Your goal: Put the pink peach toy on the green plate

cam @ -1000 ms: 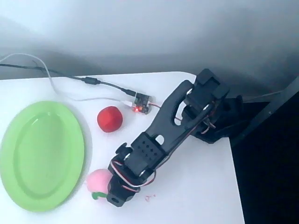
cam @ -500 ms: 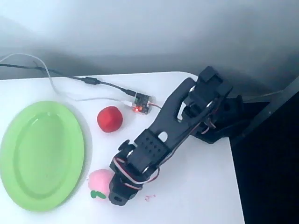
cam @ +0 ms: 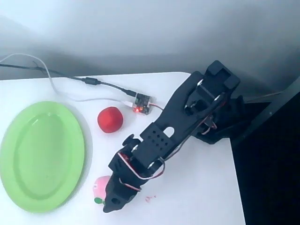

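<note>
The pink peach toy (cam: 100, 186) lies on the white table near the front edge, just right of the green plate (cam: 42, 152), with a bit of green leaf at its lower side. My black gripper (cam: 109, 198) hangs over the peach's right half and hides it. The gripper's fingers point toward the front edge, and their gap is covered by the wrist, so I cannot tell whether they hold the peach. The plate holds nothing and takes up the left side of the table.
A smooth red ball (cam: 110, 119) sits behind the peach, right of the plate's far end. A small circuit board (cam: 142, 105) with cables lies at the back. The table's right edge (cam: 236, 187) drops off beside the arm's base.
The arm has stretched toward the front edge and risen a little over the peach, covering more of it. The peach has shifted slightly toward the front. The plate and the ball have not moved.
</note>
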Controlling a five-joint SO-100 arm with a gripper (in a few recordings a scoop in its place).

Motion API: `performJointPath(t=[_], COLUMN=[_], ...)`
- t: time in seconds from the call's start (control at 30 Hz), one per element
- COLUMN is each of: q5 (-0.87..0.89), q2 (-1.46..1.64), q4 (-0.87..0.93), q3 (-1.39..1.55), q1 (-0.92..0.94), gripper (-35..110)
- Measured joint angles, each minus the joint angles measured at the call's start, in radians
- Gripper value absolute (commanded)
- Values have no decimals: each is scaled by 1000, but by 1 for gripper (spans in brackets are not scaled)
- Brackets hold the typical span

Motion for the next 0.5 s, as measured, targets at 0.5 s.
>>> performJointPath(t=[0.5], q5=[-112], q2=[-279], q4=[-8], q3=[-156], q1=[52], gripper=[10])
